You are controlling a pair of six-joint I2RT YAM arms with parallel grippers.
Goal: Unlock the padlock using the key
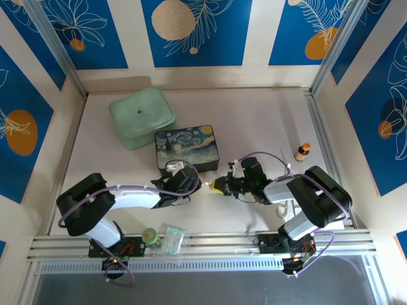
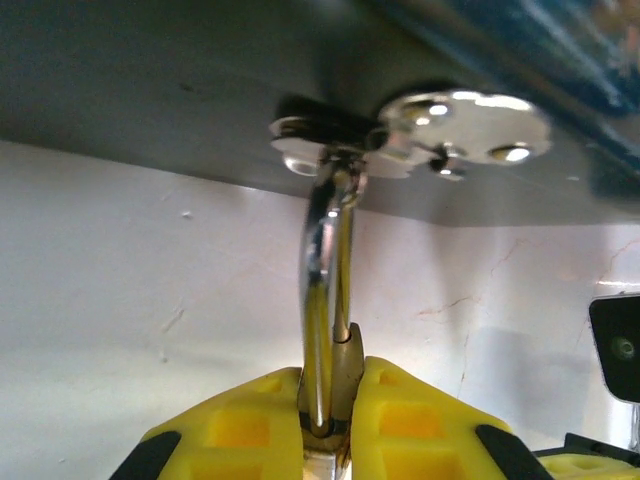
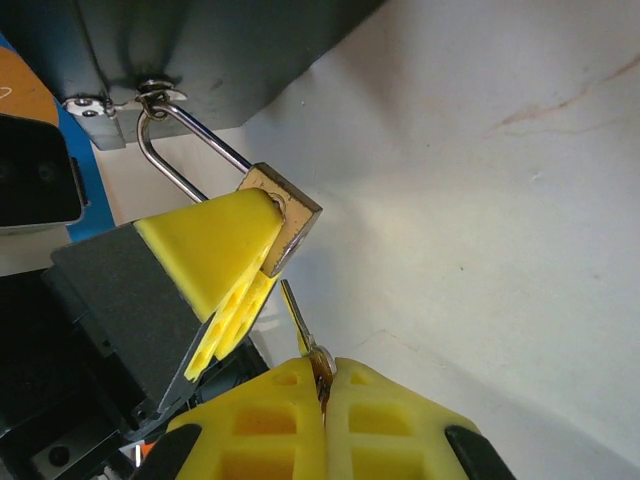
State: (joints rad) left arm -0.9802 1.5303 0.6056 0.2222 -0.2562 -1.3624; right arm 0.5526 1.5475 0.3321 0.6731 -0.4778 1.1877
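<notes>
The small brass padlock (image 3: 287,222) hangs by its silver shackle (image 3: 180,160) from the hasp (image 2: 330,140) on the front of the painted box (image 1: 186,146). My left gripper (image 2: 330,410) is shut on the padlock body (image 2: 340,385), and its yellow fingers (image 3: 210,255) show in the right wrist view. My right gripper (image 3: 323,385) is shut on the head of the thin silver key (image 3: 297,318). The key's blade points up at the bottom face of the padlock, its tip a short gap below it. In the top view, the two grippers (image 1: 194,183) (image 1: 219,187) face each other just in front of the box.
A mint-green case (image 1: 141,117) lies behind the box at the back left. A small brown bottle (image 1: 302,152) stands at the right rail. A green-capped jar (image 1: 149,236) and a clear packet (image 1: 172,240) sit at the near edge by the left arm's base.
</notes>
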